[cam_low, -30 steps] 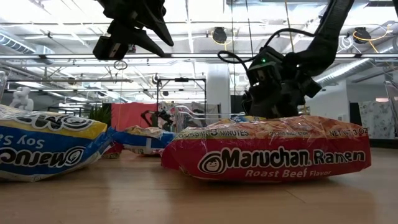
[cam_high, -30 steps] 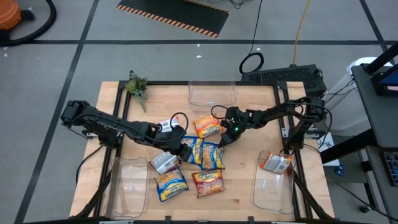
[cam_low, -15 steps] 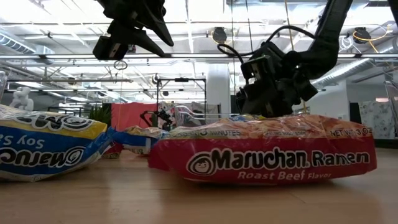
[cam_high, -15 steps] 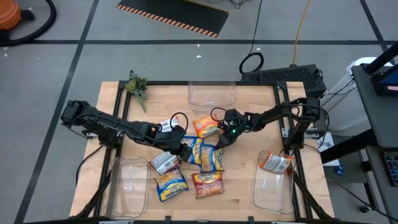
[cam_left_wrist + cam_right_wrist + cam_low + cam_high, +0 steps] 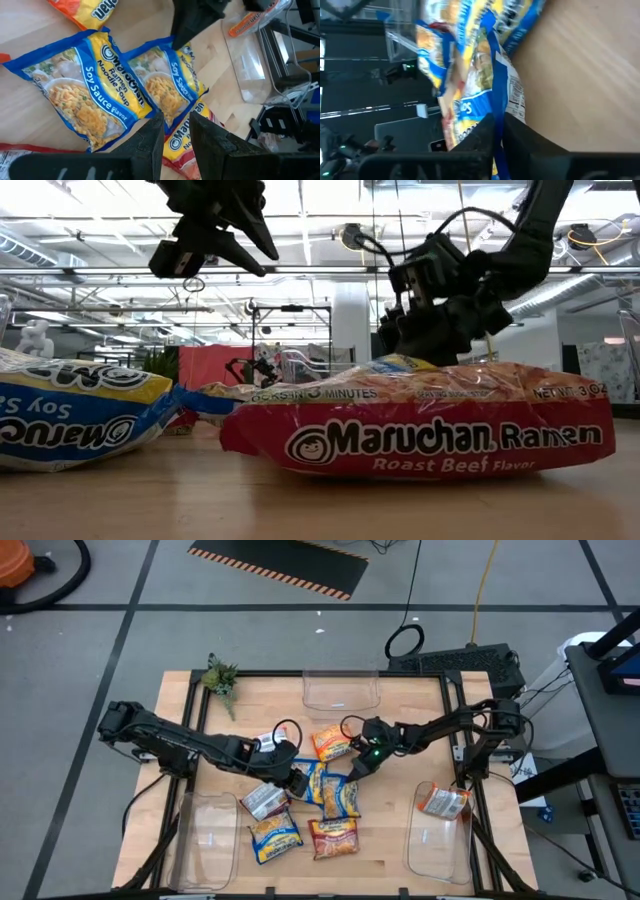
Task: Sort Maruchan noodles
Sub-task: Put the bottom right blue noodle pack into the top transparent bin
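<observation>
Several Maruchan noodle packets lie flat in the middle of the table: an orange one, two blue-and-yellow ones, a white one, another blue-and-yellow one and a red one. My right gripper is shut on the right blue-and-yellow packet. My left gripper hovers above the left blue-and-yellow packet, its fingers a little apart with nothing between them. My right gripper pinches the blue sealed edge at the far end of the blue-and-yellow packet between its two fingers. The fingers slant down from the table's far right. That end is raised a little; the rest of the packet lies on the table and over the red packet.
Three clear bins stand around the pile: one at the far edge, one near left, one near right with a white-and-orange packet in it. A small green plant lies at the far left corner.
My right gripper has shut on the far edge of the blue-and-yellow packet, moving slightly toward the table's left and near edge, then rising a little. The red packet beneath it has slid a short way toward the left and near edge.
</observation>
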`<action>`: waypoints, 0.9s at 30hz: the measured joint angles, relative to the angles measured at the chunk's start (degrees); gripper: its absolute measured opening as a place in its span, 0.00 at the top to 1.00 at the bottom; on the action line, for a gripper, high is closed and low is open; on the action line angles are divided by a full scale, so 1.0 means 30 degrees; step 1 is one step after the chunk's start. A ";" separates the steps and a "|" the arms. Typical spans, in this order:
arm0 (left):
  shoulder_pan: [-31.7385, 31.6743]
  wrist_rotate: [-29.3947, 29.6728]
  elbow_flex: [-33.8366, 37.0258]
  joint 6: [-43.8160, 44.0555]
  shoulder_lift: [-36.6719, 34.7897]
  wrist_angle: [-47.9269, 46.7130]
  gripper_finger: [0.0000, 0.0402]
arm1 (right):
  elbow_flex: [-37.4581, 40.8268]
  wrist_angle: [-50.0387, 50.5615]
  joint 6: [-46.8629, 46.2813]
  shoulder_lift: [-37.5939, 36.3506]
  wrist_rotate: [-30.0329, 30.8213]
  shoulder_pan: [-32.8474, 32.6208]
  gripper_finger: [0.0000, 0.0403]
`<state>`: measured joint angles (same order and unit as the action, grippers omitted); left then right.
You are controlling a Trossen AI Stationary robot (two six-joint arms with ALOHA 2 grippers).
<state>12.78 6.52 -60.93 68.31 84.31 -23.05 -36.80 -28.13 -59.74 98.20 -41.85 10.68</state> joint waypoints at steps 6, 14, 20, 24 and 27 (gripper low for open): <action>0.0007 -0.0007 0.0000 0.0066 0.0000 0.0055 0.76 | -0.0007 -0.0041 -0.0368 -0.1576 0.0000 0.0007 0.99; 0.0073 0.0527 0.0000 -0.0791 0.0000 0.1691 0.76 | -0.0036 0.0268 -0.0805 -0.3530 0.0058 0.0007 1.00; 0.0013 0.1518 0.0000 -0.2008 0.0007 0.3426 0.76 | -0.0036 0.0334 -0.1138 -0.4570 0.0502 0.0000 1.00; -0.0241 0.1564 0.0000 -0.3045 0.0007 0.3943 0.76 | -0.0036 0.0596 -0.1220 -0.5248 0.0968 -0.0007 1.00; -0.0561 0.1566 0.0000 -0.4024 0.0007 0.4108 0.75 | -0.0044 0.1174 -0.1052 -0.5631 0.1027 -0.0007 1.00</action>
<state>11.09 11.22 -60.93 56.24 84.33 -10.72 -36.93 -24.61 -62.89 81.30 -38.76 10.66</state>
